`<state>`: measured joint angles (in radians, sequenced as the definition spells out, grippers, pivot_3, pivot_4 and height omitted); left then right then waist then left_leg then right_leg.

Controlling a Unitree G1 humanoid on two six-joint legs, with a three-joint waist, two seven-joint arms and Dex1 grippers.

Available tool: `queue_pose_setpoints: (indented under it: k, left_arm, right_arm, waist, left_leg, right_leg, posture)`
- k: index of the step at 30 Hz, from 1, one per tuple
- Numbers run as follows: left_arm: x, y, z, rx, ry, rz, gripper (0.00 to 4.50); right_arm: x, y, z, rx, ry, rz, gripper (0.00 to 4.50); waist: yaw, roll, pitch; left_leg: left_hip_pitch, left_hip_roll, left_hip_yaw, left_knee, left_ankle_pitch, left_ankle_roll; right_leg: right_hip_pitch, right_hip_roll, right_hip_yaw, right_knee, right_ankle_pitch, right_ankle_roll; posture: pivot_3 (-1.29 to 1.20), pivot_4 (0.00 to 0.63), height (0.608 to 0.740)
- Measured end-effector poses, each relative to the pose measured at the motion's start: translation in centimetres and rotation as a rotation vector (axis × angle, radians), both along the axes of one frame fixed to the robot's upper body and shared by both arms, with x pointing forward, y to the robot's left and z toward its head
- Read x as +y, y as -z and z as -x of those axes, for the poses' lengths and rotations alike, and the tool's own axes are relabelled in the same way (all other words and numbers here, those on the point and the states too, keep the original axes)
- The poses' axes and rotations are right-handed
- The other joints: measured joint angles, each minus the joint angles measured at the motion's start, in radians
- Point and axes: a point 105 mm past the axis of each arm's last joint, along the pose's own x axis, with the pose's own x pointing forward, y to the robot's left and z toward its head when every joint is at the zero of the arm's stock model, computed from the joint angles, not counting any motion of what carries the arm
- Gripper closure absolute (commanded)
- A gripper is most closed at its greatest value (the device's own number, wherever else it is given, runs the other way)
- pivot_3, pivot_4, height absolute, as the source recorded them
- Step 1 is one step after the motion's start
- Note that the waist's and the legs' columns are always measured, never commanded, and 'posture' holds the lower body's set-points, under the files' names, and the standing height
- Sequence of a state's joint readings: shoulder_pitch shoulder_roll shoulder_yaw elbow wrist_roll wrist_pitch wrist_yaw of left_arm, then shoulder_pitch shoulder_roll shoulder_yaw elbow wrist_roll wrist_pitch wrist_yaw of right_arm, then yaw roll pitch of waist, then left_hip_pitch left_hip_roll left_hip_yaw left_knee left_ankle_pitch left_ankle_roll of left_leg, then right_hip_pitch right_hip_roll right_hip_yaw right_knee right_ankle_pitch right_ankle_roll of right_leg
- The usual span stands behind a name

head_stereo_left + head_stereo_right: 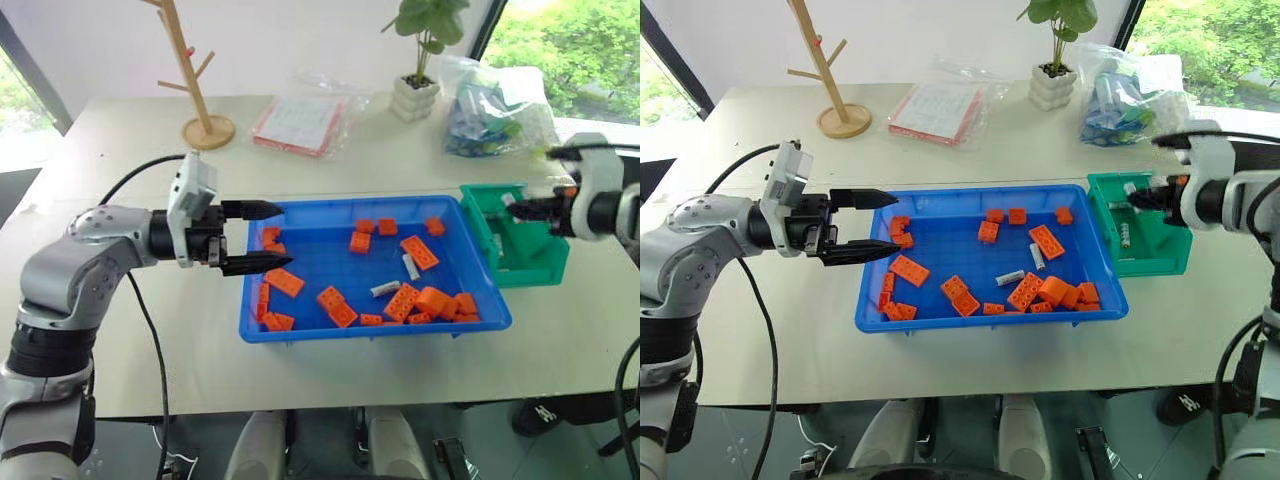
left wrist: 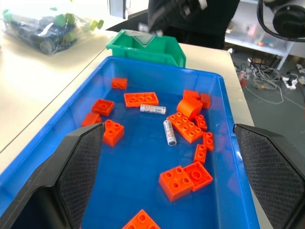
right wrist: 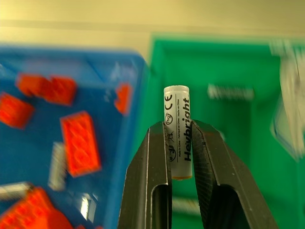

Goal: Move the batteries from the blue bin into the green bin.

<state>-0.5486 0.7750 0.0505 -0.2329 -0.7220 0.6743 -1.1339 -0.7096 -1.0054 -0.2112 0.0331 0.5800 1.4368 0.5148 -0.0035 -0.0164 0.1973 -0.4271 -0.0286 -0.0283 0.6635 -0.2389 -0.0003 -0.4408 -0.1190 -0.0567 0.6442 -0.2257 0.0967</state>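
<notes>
Head views: right gripper (image 1: pixel 1143 199) hanging over green bin (image 1: pixel 1160 255), other batteries already lying inside (image 1: pixel 1125 236); two batteries (image 1: pixel 385 288) remaining in blue bin (image 1: pixel 255 330) among orange bricks (image 1: pixel 419 251)

Left wrist view: left gripper (image 1: pixel 268 237) idling at tray's end, fingers (image 2: pixel 78 164) apart, holding nothing

Right wrist view: jaws clamping held battery (image 3: pixel 177 131) upright above green bin; judging this transfer nearly done, two more waiting

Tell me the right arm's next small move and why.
Probably open the right gripper and drop its battery: the fingers clamp it upright over the green bin, where other batteries already lie. Two more wait in the blue bin.
</notes>
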Motion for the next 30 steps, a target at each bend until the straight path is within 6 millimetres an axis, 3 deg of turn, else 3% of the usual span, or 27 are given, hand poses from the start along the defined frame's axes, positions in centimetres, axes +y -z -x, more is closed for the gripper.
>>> queue_pose_setpoints:
  k: [3, 6, 11, 15, 17, 20, 23, 30]
  left_arm:
    - [-0.1, -0.1, -0.1, -0.006, 0.006, 0.002, 0.0]
    - [-0.3, 0.0, -0.2, -0.003, 0.011, 0.003, 0.0]
    - [-0.3, -0.1, -0.3, -0.002, 0.017, 0.002, 0.0]
    - [-0.3, -0.1, -0.4, -0.004, 0.016, -0.003, 0.0]
    - [-0.3, -0.1, -0.4, -0.005, 0.016, -0.003, 0.0]
    - [-0.4, -0.2, -0.4, -0.007, 0.015, -0.003, 0.0]
    - [-0.4, -0.2, -0.4, -0.008, 0.015, -0.001, 0.0]
    - [-0.5, -0.1, -0.2, -0.015, 0.011, -0.008, 0.0]
  right_arm:
    - [-0.7, 2.0, 0.3, 0.028, 0.008, 0.015, 2.57]
    - [-1.2, 2.4, 0.2, -0.007, 0.001, 0.047, 1.15]
    - [-0.5, -0.4, -0.3, -0.132, -0.138, 0.134, 1.15]
    - [3.7, -3.3, 0.0, -0.258, -0.43, 0.163, 1.15]
    - [6.3, -3.8, 0.6, -0.281, -0.595, 0.166, 1.15]
    - [9.4, -2.4, 1.1, -0.262, -0.784, 0.175, 1.15]
    - [11.9, 0.2, 1.2, -0.214, -0.925, 0.185, 1.15]
    - [14.0, 4.8, 1.5, -0.138, -1.109, 0.272, 1.15]
  waist:
    - [-0.006, 0.0, 0.0]
    - [-0.009, 0.0, 0.0]
    - [-0.008, 0.001, 0.0]
    - [-0.011, 0.0, 0.0]
    - [-0.009, 0.0, 0.0]
    - [-0.008, 0.0, 0.001]
    - [-0.006, -0.001, 0.001]
    - [-0.007, -0.001, 0.001]
  left_leg:
    - [0.0, 0.0, 0.0, 0.001, 0.0, 0.0]
    - [0.0, 0.0, 0.0, 0.001, 0.0, 0.0]
    - [0.0, 0.0, -0.001, 0.001, 0.0, 0.0]
    - [0.0, 0.001, -0.001, 0.001, 0.0, 0.0]
    - [0.0, 0.001, -0.002, 0.001, 0.0, 0.0]
    - [0.0, 0.001, -0.002, 0.002, 0.0, 0.0]
    - [0.0, 0.001, -0.003, 0.002, 0.0, 0.0]
    - [0.0, 0.0, -0.003, 0.002, 0.0, 0.0]
  right_leg:
    - [0.0, 0.0, 0.0, 0.001, 0.0, 0.0]
    - [0.0, 0.0, 0.0, 0.001, 0.0, 0.0]
    - [0.0, 0.0, 0.0, 0.001, 0.0, 0.0]
    - [0.0, 0.0, 0.0, 0.001, 0.0, 0.0]
    - [0.0, 0.001, 0.0, 0.001, 0.0, 0.0]
    - [0.0, 0.0, 0.0, 0.0, 0.0, 0.0]
    - [0.0, 0.0, 0.0, 0.0, 0.0, 0.0]
    - [0.0, 0.0, 0.0, 0.001, 0.0, 0.0]
  posture:
    - [0.0, 0.15, 0.692]
    - [0.0, 0.15, 0.692]
    - [0.0, 0.15, 0.692]
    - [0.0, 0.15, 0.692]
    - [0.0, 0.15, 0.692]
    - [0.0, 0.15, 0.692]
    - [0.0, 0.15, 0.692]
    - [0.0, 0.15, 0.692]
